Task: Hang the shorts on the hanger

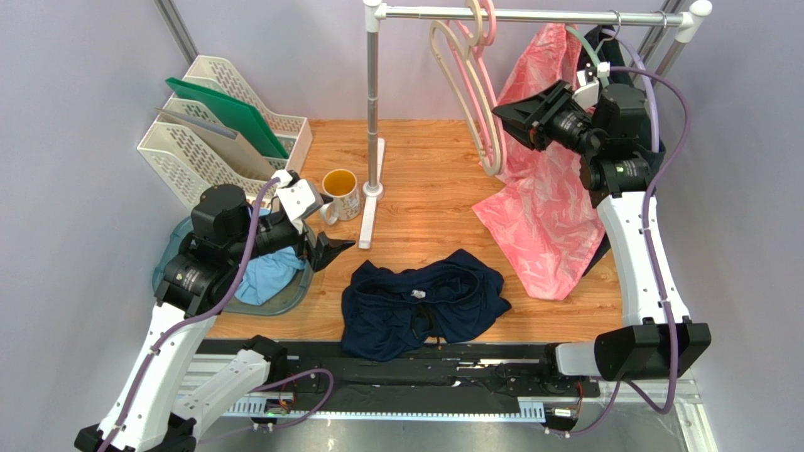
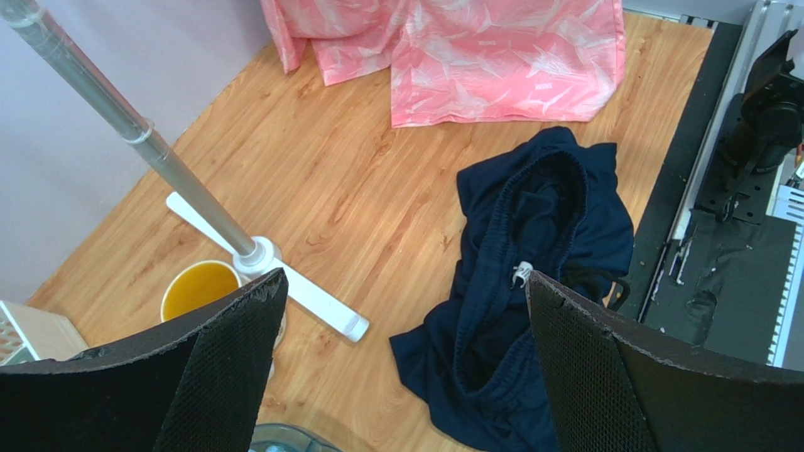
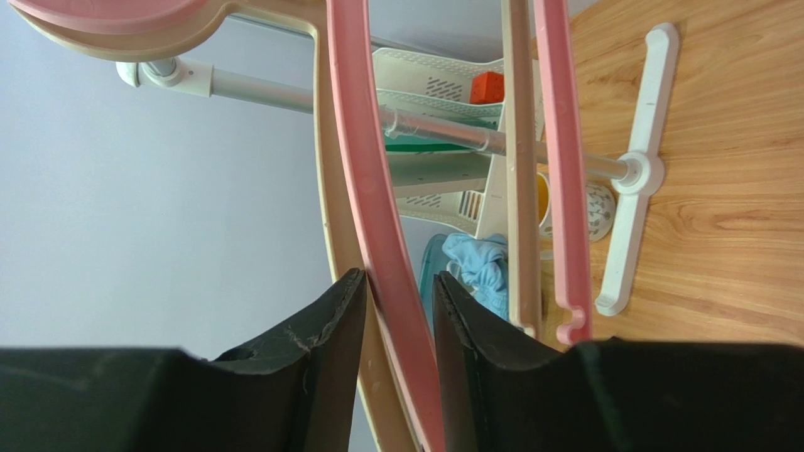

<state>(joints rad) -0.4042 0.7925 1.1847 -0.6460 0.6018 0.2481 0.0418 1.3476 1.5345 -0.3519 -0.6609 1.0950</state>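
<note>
The navy shorts (image 1: 420, 306) lie crumpled on the wooden table near its front edge, small white label up; they also show in the left wrist view (image 2: 538, 254). The pink hanger (image 1: 487, 28) hangs by its hook on the clothes rail beside a beige hanger (image 1: 453, 66). My right gripper (image 1: 500, 118) is raised at the rail, its jaws partly open around one arm of the pink hanger (image 3: 373, 188). My left gripper (image 1: 335, 250) is open and empty, held above the table left of the shorts, jaws wide apart (image 2: 406, 282).
Pink patterned shorts (image 1: 547, 207) hang from a green hanger (image 1: 585, 47) down to the table at right. The rail's pole (image 1: 375, 94) and white foot stand mid-table beside a yellow-lined mug (image 1: 340, 193). A file rack (image 1: 217, 122) and a bowl holding a light blue garment (image 1: 269, 273) are at left.
</note>
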